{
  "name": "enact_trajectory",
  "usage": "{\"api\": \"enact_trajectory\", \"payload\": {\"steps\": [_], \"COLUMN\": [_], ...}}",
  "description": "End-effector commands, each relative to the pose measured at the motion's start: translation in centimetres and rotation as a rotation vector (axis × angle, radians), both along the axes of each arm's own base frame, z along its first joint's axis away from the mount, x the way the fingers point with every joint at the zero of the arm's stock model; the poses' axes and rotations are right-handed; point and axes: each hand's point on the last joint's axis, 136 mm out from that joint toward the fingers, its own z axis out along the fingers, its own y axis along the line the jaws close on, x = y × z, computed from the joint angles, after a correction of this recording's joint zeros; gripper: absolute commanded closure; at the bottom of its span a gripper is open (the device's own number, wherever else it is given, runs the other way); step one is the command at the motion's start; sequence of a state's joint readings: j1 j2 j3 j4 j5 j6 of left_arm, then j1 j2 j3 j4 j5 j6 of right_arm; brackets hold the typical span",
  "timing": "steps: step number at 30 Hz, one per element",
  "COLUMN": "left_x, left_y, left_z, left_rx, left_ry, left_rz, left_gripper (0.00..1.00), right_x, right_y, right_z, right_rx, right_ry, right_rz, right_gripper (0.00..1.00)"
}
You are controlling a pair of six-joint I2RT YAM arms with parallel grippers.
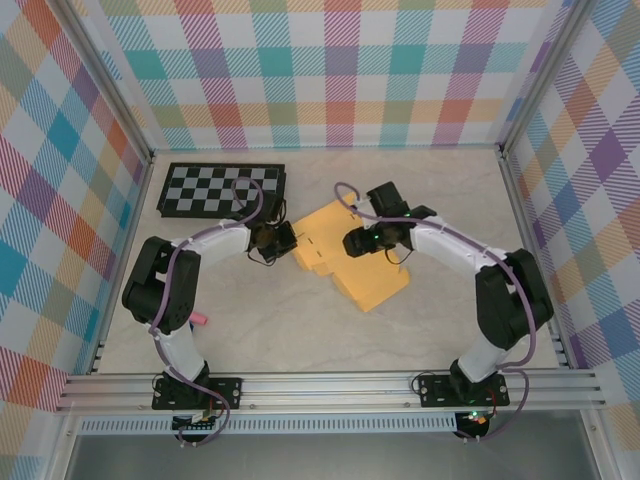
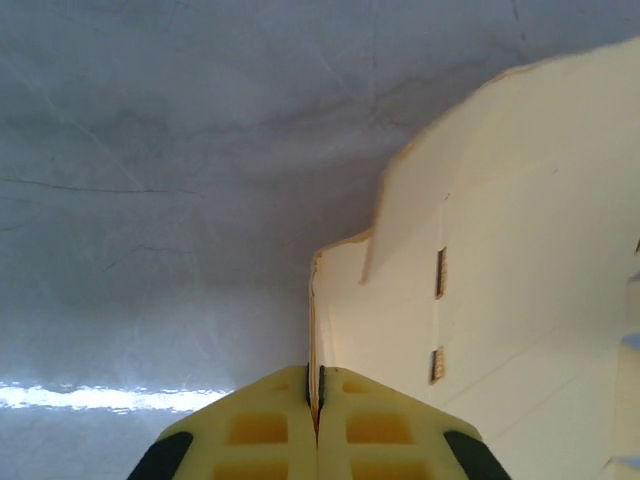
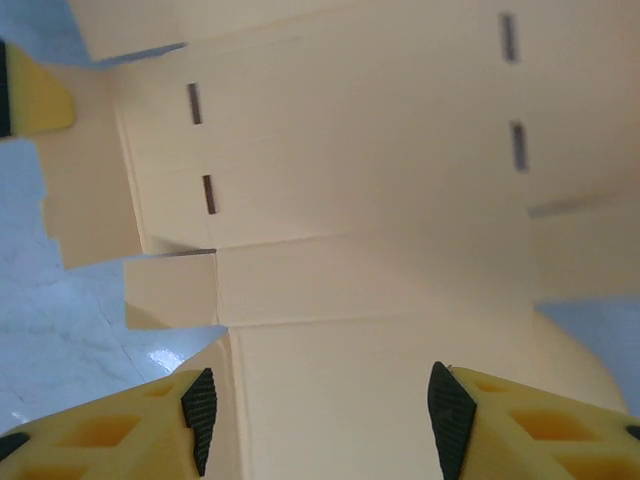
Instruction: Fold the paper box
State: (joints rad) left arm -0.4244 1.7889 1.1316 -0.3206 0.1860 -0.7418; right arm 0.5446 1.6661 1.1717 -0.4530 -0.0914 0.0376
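The flat yellow-orange thin-card paper box (image 1: pixel 362 282), an unfolded cut-out with tabs and slots, is seen lying on the pale marbled table top (image 1: pixel 300 340) between the two arms, to the right of and a little in front of the black-and-white checkerboard panel (image 1: pixel 222 190). Its left edge is pinched by the left gripper (image 2: pixel 317 388), whose jaws are closed flat on the card's thin rim. The right gripper (image 3: pixel 325 405) is held over the middle panels with its jaws apart and nothing between them; whether its fingertips touch the card cannot be told. The main risk is judged to lie in the left grip. Only a narrow strip of rim is caught, so the card could be slipped out, or torn at a tab, if the flap is pulled rather than swung about its crease. If the sheet is not pinned by the right gripper, the whole cut-out could be dragged across the table instead of being bent, and a fold could be formed off the scored line. The slotted panel might also be buckled by pressing too hard.
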Motion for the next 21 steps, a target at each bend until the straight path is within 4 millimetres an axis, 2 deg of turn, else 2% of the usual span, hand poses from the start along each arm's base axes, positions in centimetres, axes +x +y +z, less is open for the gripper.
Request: {"api": "enact_trajectory", "payload": {"steps": [1, 4, 7, 8, 9, 12, 14, 17, 21], "left_x": [-0.7, -0.9, -1.1, -1.2, -1.4, -1.4, -1.2, -1.0, -1.0], "left_y": [0.3, 1.0, 1.0, 0.8, 0.7, 0.5, 0.5, 0.5, 0.7], "left_z": [0.7, 1.5, 1.7, 1.8, 1.8, 2.2, 2.6, 3.2, 4.0], "left_rx": [0.063, 0.092, 0.039, 0.019, 0.011, -0.001, -0.010, -0.009, 0.041], "left_ry": [-0.003, -0.035, -0.033, -0.031, -0.030, -0.048, -0.062, -0.111, -0.206], "left_rz": [-0.062, -0.108, -0.133, -0.138, -0.143, -0.174, -0.186, -0.249, -0.350], "left_gripper": [1.00, 1.00, 1.00, 1.00, 1.00, 1.00, 1.00, 1.00, 1.00], "right_x": [0.0, -0.9, -1.6, -2.1, -2.5, -4.0, -4.4, -3.7, -1.6], "right_y": [1.7, 4.1, 5.9, 6.8, 7.7, 10.3, 11.2, 11.1, 8.6], "right_z": [-1.0, -1.7, -2.6, -2.6, -2.6, -3.0, -3.6, -3.6, 0.7], "right_rx": [-0.067, -0.057, -0.071, -0.062, -0.038, -0.004, 0.001, 0.036, 0.275], "right_ry": [-0.044, -0.049, -0.040, -0.031, -0.015, -0.009, 0.019, 0.067, 0.122], "right_rz": [0.138, 0.228, 0.272, 0.280, 0.266, 0.289, 0.268, 0.148, -0.002], "right_gripper": [0.39, 0.38, 0.36, 0.35, 0.18, 0.17, 0.17, 0.21, 0.21]}}
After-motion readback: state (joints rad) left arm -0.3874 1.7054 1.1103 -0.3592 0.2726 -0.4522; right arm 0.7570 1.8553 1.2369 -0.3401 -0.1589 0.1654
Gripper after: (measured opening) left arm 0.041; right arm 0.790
